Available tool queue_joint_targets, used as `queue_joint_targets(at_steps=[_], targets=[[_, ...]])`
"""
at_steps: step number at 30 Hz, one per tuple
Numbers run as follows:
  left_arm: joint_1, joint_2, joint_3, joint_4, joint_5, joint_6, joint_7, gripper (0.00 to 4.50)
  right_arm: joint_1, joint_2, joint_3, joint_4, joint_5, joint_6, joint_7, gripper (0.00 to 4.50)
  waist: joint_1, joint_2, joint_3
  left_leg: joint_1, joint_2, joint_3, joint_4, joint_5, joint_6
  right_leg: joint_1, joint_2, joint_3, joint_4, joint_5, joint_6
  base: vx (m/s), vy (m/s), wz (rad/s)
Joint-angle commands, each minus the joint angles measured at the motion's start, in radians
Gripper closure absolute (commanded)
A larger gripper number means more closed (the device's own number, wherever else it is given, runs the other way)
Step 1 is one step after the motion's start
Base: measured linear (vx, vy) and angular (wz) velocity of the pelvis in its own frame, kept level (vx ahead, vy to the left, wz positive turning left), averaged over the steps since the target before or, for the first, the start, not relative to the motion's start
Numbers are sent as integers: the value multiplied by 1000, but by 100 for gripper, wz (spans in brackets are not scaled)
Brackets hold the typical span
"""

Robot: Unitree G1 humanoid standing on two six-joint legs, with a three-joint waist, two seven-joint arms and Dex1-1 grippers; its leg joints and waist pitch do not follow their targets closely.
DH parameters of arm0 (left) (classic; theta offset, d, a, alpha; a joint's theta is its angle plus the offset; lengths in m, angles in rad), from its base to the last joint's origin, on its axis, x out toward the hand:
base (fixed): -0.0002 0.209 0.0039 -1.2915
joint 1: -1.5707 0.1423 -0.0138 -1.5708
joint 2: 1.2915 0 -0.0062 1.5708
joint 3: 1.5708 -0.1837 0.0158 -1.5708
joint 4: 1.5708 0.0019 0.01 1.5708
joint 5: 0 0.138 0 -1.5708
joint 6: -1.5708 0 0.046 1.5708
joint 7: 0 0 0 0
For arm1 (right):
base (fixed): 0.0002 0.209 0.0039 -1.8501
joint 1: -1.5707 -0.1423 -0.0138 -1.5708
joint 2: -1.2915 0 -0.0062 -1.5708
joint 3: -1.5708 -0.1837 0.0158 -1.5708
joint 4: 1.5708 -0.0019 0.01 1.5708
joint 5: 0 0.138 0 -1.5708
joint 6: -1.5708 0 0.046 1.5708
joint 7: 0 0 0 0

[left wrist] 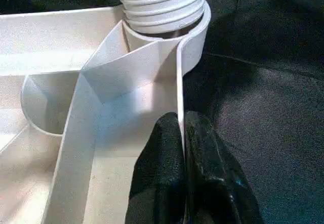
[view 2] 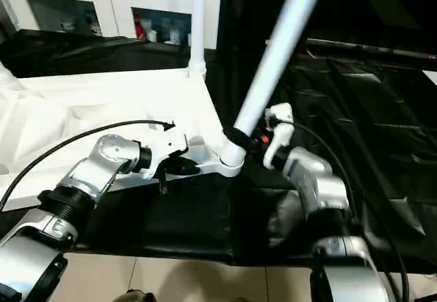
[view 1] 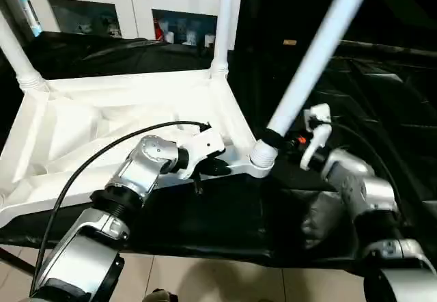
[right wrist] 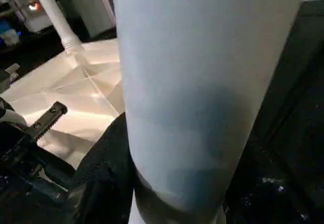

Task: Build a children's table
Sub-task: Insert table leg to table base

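Left pincer (left wrist: 183,133): both black fingers (left wrist: 212,158) clamped on the thin side wall of the tabletop (view 1: 123,121), one finger inside the rim, one outside, just short of the near corner socket (view 1: 262,157). Left forearm (view 1: 136,175) comes up from bottom-left with a black cable (view 1: 102,153) arching over it.

Right pincer (view 1: 274,138): closed around the low end of the near leg (view 1: 317,52), black finger wrapped on the tube just above the socket. That leg is tilted, leaning up and to the right out of the socket; its threaded end (left wrist: 162,3) sits in the socket collar, can't tell how far in.

Tabletop lies upside down, ribbed underside up, on the black-covered counter (view 1: 205,213), near edge beside the counter's front edge. Two more legs stand upright in their sockets: one at the far corner (view 1: 224,22), one at the far left corner (view 1: 13,46).

Right arm (view 1: 358,186) reaches in from bottom-right, over black sheeting (view 1: 382,97).

Behind the counter: white cabinet (view 1: 130,8) with glass doors, small items inside. Pale tiled floor (view 1: 225,281) below the counter's edge.
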Motion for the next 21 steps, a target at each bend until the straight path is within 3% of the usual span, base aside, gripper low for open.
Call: queue_joint_targets(at_steps=[1,2,3,5,6,8,9,10,13,17,21], targets=[[-8,9,29,1,-25,-27,6,450,49,-19,-31,37,-32,-2,-53,262,5,4,-74,42,49,-34,-67,-250,-5,31,-59,33,-70,-136,-252,0,0,0],[-11,9,32,5,-25,-30,12,450,64,-11,-37,35,-30,-24,-64,262,6,3,-74,42,49,-34,-68,-255,-6,32,-59,32,-70,-135,-253,0,0,0],[-13,9,32,7,-24,-31,14,450,68,-9,-39,35,-29,-30,-68,262,5,10,-73,43,49,-35,-70,-266,-12,29,-58,32,-72,-138,-252,0,0,0],[-20,8,36,16,-24,-33,20,450,92,2,-42,27,-30,-56,-81,262,4,9,-73,43,48,-36,-71,-274,-15,30,-57,31,-72,-142,-252,0,0,0],[-24,9,38,22,-24,-34,23,450,107,9,-44,18,-27,-70,-89,262,4,22,-72,44,49,-38,-73,-302,-28,29,-58,32,-74,-155,-248,0,0,0],[-25,10,38,24,-23,-35,22,450,117,11,-43,7,-28,-76,-91,262,4,16,-73,43,48,-38,-74,-309,-27,31,-58,32,-75,-157,-248,0,0,0],[-30,11,35,37,-19,-41,23,450,149,8,-24,-44,-46,-83,-93,262,6,28,-72,44,48,-40,-75,-311,-30,31,-59,32,-75,-158,-249,0,0,0],[-31,11,35,39,-18,-42,23,450,155,7,-19,-55,-50,-84,-92,262,6,24,-73,45,49,-39,-76,-314,-30,30,-56,32,-77,-153,-242,0,0,0],[-35,12,29,51,-11,-50,26,450,187,-2,13,-112,-78,-98,-89,262,8,24,-73,43,48,-38,-76,-299,-20,31,-56,32,-76,-134,-242,0,0,0],[-30,12,25,48,-8,-50,25,450,230,-14,62,-219,-101,-85,-79,262,8,24,-71,43,49,-40,-78,-318,-22,30,-58,32,-81,-188,-226,0,0,0],[-20,10,23,45,-6,-54,30,450,244,-23,103,-299,-113,-61,-73,262,8,14,-69,43,50,-39,-78,-325,-19,26,-59,35,-85,-231,-212,0,0,0]])
